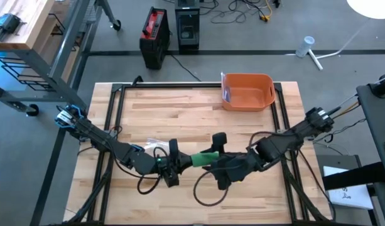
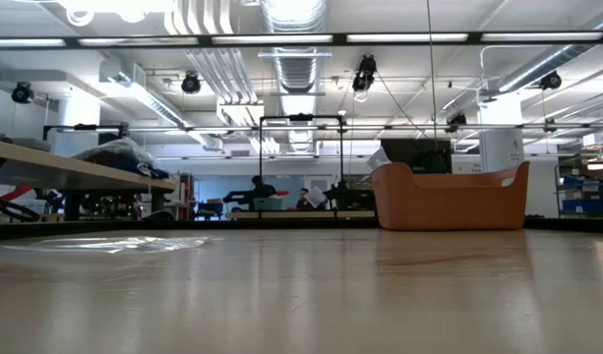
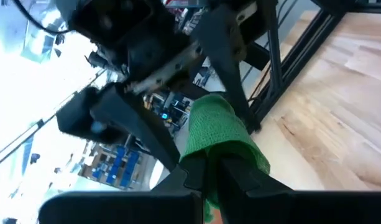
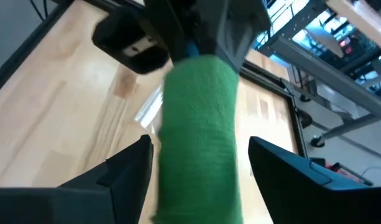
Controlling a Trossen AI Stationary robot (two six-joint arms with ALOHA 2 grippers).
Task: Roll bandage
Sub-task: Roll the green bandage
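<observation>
Bandage (image 1: 203, 159) hangs green between the two arms above the near tabletop (image 1: 198, 113), left pincer (image 1: 173, 164) clamped shut on one end to anchor it, right pincer (image 4: 199, 165) spread wide around the roll, seemingly ready to re-grip and turn.

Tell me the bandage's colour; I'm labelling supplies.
Green. The bandage shows best in the right wrist view, between that arm's open fingers.

Orange bin (image 1: 247, 93) at the table's (image 1: 198, 107) far edge
</observation>
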